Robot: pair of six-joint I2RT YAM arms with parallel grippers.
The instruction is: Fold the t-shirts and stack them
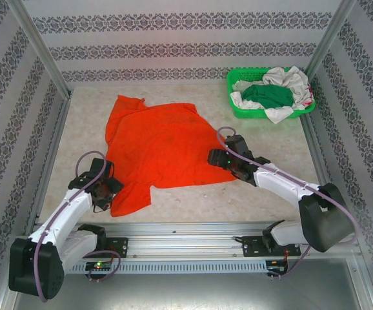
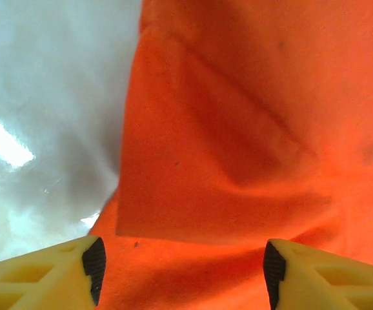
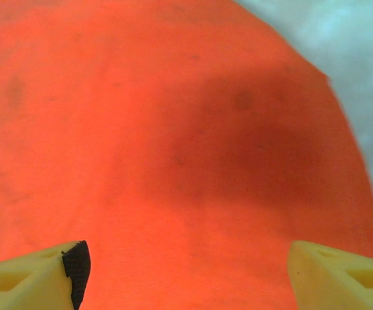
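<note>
The yellow left fingers [image 2: 51,271] sit right at the bottom of the left wrist view. They are wide apart with nothing between them. They hang just over the orange t-shirt [image 1: 161,152], at its near left corner, where one flap of cloth is folded over the rest. The right fingers [image 3: 38,278] are yellow too, and they are also wide apart and hold nothing. They hang over the right edge of the same t-shirt. The orange t-shirt lies spread out and a bit crumpled in the middle of the surface [image 1: 193,203]. Far back on the right stands a green basket [image 1: 251,115] made of plastic with holes. A green t-shirt [image 1: 267,95] lies bunched up inside it, with a white t-shirt [image 1: 290,81] around it that spills over the rim. The basket is well apart from the orange t-shirt. The surface is pale like marble and shines a little. A metal rail [image 1: 186,232] runs along its near edge. The walls [image 1: 173,51] are white with rows of dark lacy patterns, and shiny metal posts [image 1: 41,48] stand at the back corners.
</note>
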